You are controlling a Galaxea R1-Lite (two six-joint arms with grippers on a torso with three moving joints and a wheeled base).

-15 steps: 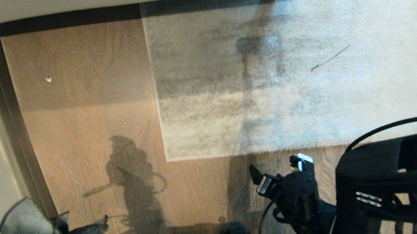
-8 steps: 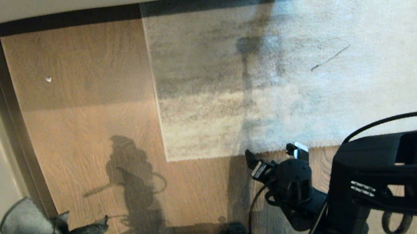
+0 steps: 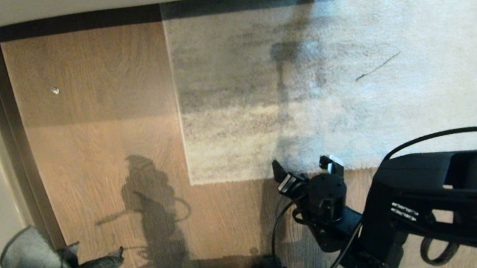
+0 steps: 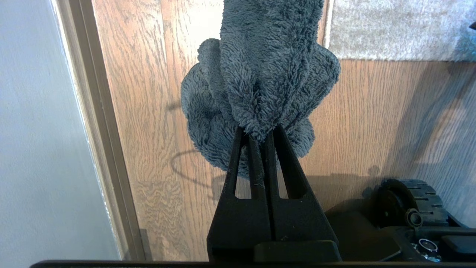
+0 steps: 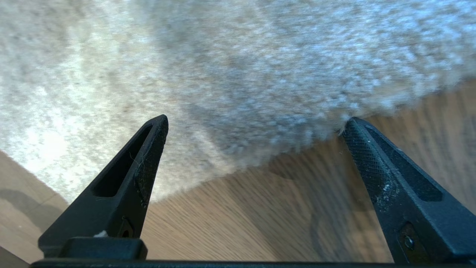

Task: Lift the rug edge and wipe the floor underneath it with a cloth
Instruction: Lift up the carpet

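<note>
Rug edge point(image 3: 293, 173): flat on floor point(image 3: 90, 121), border running left–right across the head view, corner at its left end

Right claw point(image 3: 306, 169): wide open, empty, at the border just right of the corner; in its wrist view one finger point(image 5: 148, 149) lies over pile, the other's tip at the fringe; nearer arm for the lift

Left claw point(image 4: 260, 136): clamped shut on cloth point(image 4: 260, 74), low left by the wall, well apart from rug

The right arm reaches forward low in the head view, its pincer point(image 3: 304, 169) spread wide with the fingertips point(image 5: 156, 128) pointing nearly straight down. The left pincer point(image 4: 260, 136) sits at the robot's left side, its fingers pressed tight together, clamping a fold of fabric.
</note>
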